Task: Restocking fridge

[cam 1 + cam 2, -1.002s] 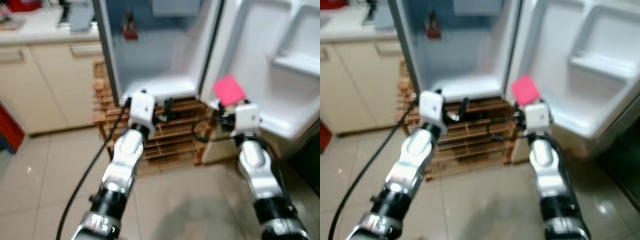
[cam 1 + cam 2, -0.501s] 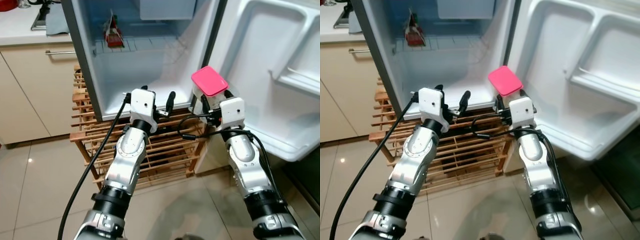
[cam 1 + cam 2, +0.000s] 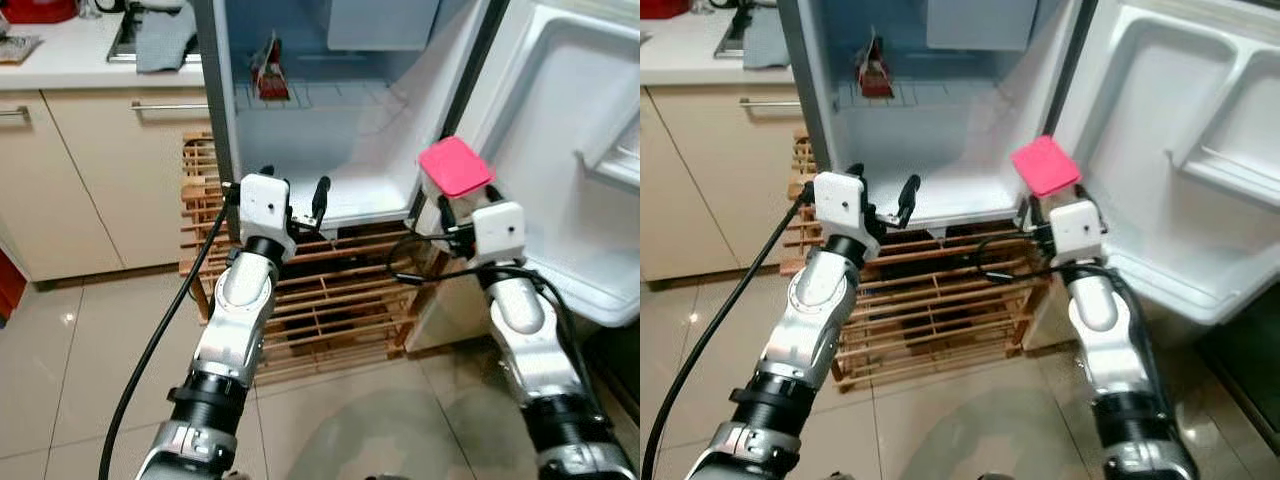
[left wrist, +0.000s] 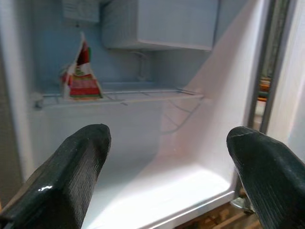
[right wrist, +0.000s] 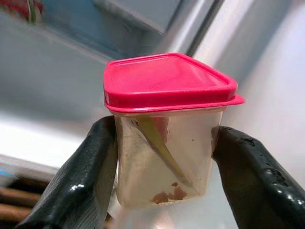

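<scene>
Container (image 5: pixel 164 129) with pink lid sits clamped in the right gripper (image 3: pixel 452 215), carried nearer the open fridge (image 3: pixel 300 150) since a moment ago; left gripper (image 4: pixel 167 162) spread wide, empty, beside it

I can read no text, brand, number or sign anywhere. The red-and-white carton (image 4: pixel 80 75) on the fridge shelf (image 4: pixel 119 97) carries print, but it is too small and blurred for me to make out. The white label patch (image 4: pixel 80 8) on the fridge's back wall shows no legible characters. The pink lid (image 5: pixel 167 81) of the container (image 5: pixel 164 160) is plain, and its clear wall bears no marking I can read. The camera housings (image 3: pixel 264 202) on both wrists are blank white.
</scene>
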`<state>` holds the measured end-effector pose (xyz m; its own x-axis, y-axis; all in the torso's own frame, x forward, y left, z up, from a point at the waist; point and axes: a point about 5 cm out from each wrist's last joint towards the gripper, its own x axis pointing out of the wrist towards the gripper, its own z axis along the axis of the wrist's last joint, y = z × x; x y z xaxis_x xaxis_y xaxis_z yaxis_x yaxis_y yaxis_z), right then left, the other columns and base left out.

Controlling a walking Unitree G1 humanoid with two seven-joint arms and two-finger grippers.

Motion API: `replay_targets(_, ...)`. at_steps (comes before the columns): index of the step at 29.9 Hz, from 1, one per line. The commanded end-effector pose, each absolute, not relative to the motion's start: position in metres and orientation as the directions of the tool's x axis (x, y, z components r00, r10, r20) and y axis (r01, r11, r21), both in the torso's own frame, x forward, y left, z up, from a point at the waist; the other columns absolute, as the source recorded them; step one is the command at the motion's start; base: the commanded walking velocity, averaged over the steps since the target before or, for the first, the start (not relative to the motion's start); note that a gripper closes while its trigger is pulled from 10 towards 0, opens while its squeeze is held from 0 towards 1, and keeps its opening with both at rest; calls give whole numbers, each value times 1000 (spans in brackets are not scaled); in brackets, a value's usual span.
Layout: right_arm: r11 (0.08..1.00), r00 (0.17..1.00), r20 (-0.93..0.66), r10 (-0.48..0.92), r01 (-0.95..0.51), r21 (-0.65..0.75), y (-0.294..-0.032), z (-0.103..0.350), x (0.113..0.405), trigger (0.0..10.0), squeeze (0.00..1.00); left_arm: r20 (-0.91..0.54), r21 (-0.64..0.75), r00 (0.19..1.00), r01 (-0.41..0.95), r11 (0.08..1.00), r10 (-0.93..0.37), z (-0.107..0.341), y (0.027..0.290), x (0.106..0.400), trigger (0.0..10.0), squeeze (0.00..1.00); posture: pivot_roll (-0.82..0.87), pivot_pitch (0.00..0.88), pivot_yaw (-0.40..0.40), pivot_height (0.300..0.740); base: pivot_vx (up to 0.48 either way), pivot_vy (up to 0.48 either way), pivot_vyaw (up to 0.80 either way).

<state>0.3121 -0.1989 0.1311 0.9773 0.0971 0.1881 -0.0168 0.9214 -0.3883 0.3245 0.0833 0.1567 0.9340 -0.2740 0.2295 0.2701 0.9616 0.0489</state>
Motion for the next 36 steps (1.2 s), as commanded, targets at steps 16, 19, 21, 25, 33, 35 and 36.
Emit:
replay_targets(16,864,984,141,107,-22,-504,-216,128,318,0,0,214,105,928,289,952,-305,156,79,323,10000,0,-48,0,-47,740,19,-253,198)
replay_targets(19,860,985,131,108,-26,-510,-220,130,321,0,0,225,91,931,273,958,-287,157,82,325,10000,0,-49,0,-58,740,0,0,690)
replay_targets(21,858,985,129,112,-31,-513,-221,132,323,0,0,236,90,931,265,960,-279,161,82,326,10000,0,-50,0,-65,740,0,0,556)
replay_targets(25,858,984,127,123,-41,-512,-221,134,325,0,0,249,89,929,260,962,-274,164,82,326,10000,0,-51,0,-67,740,0,0,0)
replay_targets(33,845,980,73,187,-122,-520,-212,126,331,0,0,239,93,930,264,960,-279,162,82,326,10000,0,-50,0,-65,740,0,0,0)
replay_targets(35,847,980,71,185,-123,-517,-212,126,331,0,0,239,92,930,264,960,-278,162,82,326,10000,0,-48,0,-64,740,0,0,0)
replay_targets(36,849,981,68,184,-124,-513,-212,125,331,0,0,241,92,930,264,960,-279,163,82,327,10000,0,-47,0,-63,740,0,0,0)
